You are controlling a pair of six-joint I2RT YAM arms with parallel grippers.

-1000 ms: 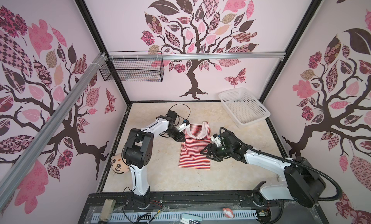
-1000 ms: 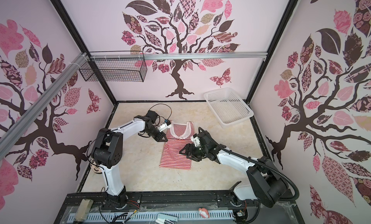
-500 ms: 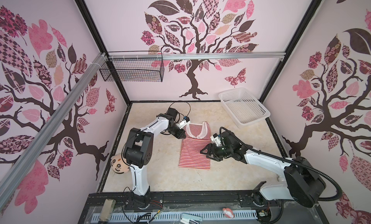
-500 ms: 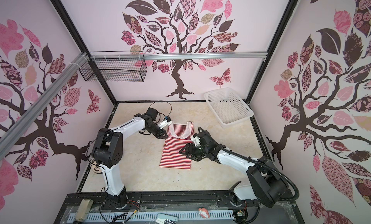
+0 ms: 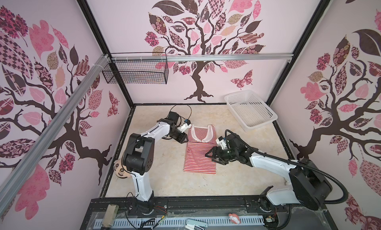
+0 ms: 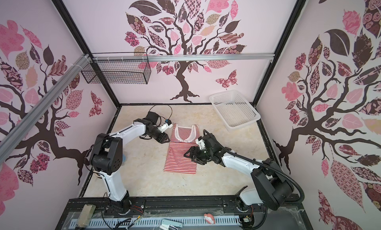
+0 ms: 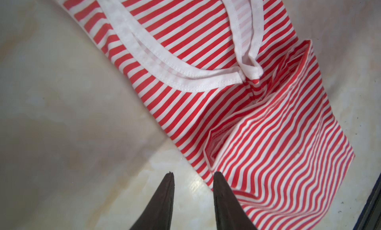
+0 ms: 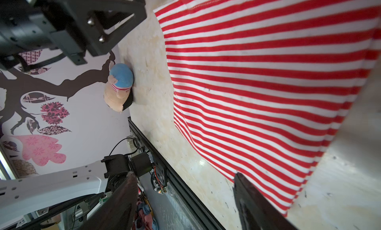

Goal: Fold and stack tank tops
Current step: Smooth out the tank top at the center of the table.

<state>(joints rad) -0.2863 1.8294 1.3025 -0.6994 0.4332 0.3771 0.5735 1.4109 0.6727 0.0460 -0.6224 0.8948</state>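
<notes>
The left gripper (image 7: 192, 189) has its 2 dark jaws apart by a narrow gap, and only bare table (image 7: 61, 125) shows between them. Just past its tips, on 1 side, lies the long edge of the tank top (image 7: 206, 53), below the white-trimmed armhole; the tips do not touch the cloth. Further along that edge, a flap with paler stripes is folded over the body of the top.

The right gripper (image 8: 183, 189) has its 2 jaws wide apart with nothing between them. 1 jaw stands in front of the striped hem corner (image 8: 268, 74); whether it touches the fabric cannot be told.

In both top views the tank top (image 5: 199, 156) (image 6: 180, 158) lies flat between the 2 grippers as a narrow strip with its sides folded in. The left gripper (image 5: 182, 139) (image 6: 164, 139) is beside its upper part. The right gripper (image 5: 209, 155) (image 6: 187, 153) is at the opposite edge, at mid-body, with its tips over the cloth.

Beyond the right gripper, well apart from it, a white perforated basket (image 5: 260, 123) sits in the far corner. Behind the left arm, a plush toy (image 5: 120, 171) (image 8: 119, 86) rests against the side wall.
</notes>
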